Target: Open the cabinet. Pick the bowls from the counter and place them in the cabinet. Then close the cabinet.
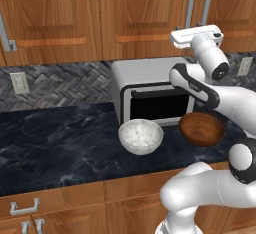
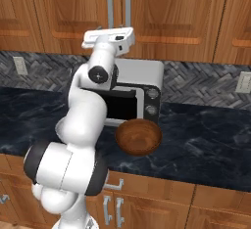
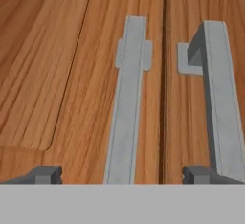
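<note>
Dark wooden bowl [image 1: 202,128] and speckled bowl [image 1: 140,135] both sit near the front edge of the worktop [image 1: 55,148], before the toaster oven [image 1: 150,90]; neither is stowed. Beyond, the cabinet [image 1: 150,18] is shut, the gripper [image 3: 122,174] spread wide around its left handle [image 3: 127,103], so every step appears outstanding.

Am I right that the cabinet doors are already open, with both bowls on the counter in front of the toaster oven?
Not quite. The cabinet doors are shut, as the hand view shows. Both bowls, speckled and wooden, do sit on the counter before the toaster oven.
</note>
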{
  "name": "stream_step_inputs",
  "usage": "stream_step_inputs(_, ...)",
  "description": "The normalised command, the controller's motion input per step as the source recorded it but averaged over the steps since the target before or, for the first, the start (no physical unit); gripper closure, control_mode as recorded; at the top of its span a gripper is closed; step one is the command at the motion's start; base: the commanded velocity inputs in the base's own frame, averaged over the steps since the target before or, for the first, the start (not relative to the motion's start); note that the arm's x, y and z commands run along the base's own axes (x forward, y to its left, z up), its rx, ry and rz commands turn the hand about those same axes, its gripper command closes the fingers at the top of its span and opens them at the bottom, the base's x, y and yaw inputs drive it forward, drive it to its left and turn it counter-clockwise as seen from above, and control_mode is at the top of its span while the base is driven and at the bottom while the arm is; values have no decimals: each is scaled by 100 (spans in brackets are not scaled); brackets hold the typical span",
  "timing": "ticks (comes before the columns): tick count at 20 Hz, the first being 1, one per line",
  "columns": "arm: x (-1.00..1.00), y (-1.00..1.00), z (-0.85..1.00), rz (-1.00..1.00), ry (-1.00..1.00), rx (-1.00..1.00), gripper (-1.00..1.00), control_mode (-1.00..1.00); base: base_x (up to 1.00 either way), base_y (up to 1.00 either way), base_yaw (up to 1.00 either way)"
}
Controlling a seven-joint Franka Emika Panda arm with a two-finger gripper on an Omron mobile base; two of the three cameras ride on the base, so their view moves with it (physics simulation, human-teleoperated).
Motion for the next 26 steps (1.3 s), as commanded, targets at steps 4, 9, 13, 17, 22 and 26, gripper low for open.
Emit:
stream_step_inputs(4,42,0,0,0,0,0,-100,-100,0,0,0)
stream_step_inputs(9,50,0,0,0,1,0,-100,-100,0,0,0)
stream_step_inputs(13,44,0,0,0,3,0,100,-100,0,0,0)
stream_step_inputs(17,10,0,0,0,0,0,100,-100,0,0,0)
stream_step_inputs(22,0,0,0,0,0,0,100,-100,0,0,0)
stream_step_inputs(26,-13,0,20,0,10,-1,100,-100,0,0,0)
